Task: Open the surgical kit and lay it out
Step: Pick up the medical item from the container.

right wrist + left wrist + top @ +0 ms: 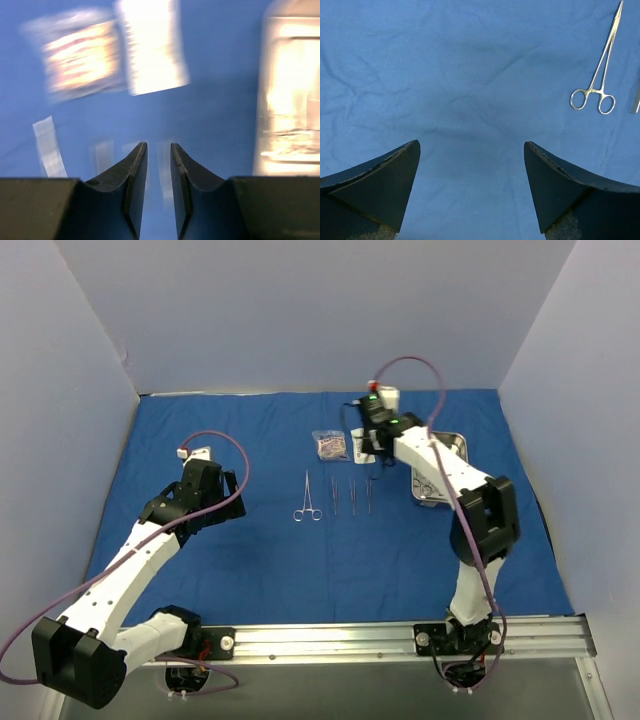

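**Royal blue under steel, white and black**

The cloth wrap (250, 570) is a plain royal blue, unpatterned, shaded darker along its creases. The tray (463, 440) and the scissor-like instrument (306, 488) are bright silver. One clear packet (329, 445) shows reddish-brown and pink contents, and the second packet (152, 45) reads as blurred white. The arms (130, 570) are white with black joints and carry purple cables (225, 440). The left gripper (472, 150) and right gripper (159, 150) are matte black. The walls (300, 310) are pale lavender-grey and the rail (350, 638) is silver.
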You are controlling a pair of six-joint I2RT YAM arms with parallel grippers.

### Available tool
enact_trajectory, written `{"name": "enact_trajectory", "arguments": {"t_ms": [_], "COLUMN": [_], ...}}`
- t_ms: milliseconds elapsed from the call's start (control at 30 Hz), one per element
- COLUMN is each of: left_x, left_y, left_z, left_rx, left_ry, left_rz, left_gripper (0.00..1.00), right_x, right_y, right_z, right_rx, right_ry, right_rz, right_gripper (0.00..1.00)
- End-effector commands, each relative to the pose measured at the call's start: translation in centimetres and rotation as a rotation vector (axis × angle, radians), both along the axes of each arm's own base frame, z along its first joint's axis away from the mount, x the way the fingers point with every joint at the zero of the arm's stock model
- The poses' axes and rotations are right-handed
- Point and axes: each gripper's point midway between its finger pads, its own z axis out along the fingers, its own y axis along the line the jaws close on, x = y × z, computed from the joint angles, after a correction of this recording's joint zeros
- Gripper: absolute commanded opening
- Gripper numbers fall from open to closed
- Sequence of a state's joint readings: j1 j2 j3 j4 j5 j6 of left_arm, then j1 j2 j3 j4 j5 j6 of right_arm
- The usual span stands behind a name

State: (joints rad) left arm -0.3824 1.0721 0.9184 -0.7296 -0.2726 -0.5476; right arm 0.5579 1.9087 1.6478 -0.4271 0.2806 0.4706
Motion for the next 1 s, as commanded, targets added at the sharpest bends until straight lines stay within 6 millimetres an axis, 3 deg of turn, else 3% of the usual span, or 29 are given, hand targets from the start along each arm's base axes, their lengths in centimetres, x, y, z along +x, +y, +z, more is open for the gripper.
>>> {"name": "enact_trajectory", "arguments": {"t_ms": [0, 33, 67, 167, 367, 567, 967], "left_x": [0.9, 0.9, 0.9, 0.8, 0.7, 0.6, 0.5], "left_y": [-0.3, -0.3, -0.3, -0.5, -0.6, -0.7, -1.0], "left_z": [1.5, 1.5, 1.5, 1.5, 1.6, 1.6, 1.4], "left_rx": [-0.026, -0.028, -0.028, -0.035, -0.039, -0.041, -0.042], "left_ry": [-0.054, -0.055, -0.054, -0.054, -0.064, -0.073, -0.086], "left_rz": [-0.006, -0.011, -0.012, -0.026, -0.045, -0.062, -0.094], "left_gripper": [0.94, 0.94, 0.94, 0.94, 0.94, 0.94, 0.94], "right_x": [0.5, 0.8, 1.6, 1.5, 0.6, -0.2, 1.0], "right_y": [-7.6, -9.0, -12.1, -16.5, -21.4, -23.1, -23.1], "right_z": [0.4, 0.3, 0.3, -1.0, -5.5, -8.5, -10.7], "right_rx": [-0.041, -0.022, -0.007, 0.021, -0.033, -0.075, -0.113], "right_ry": [-0.007, -0.008, -0.012, 0.034, 0.194, 0.300, 0.350], "right_rz": [-0.026, -0.043, -0.103, -0.140, -0.141, -0.093, 0.006], "right_gripper": [0.22, 0.22, 0.21, 0.20, 0.18, 0.12, 0.12]}}
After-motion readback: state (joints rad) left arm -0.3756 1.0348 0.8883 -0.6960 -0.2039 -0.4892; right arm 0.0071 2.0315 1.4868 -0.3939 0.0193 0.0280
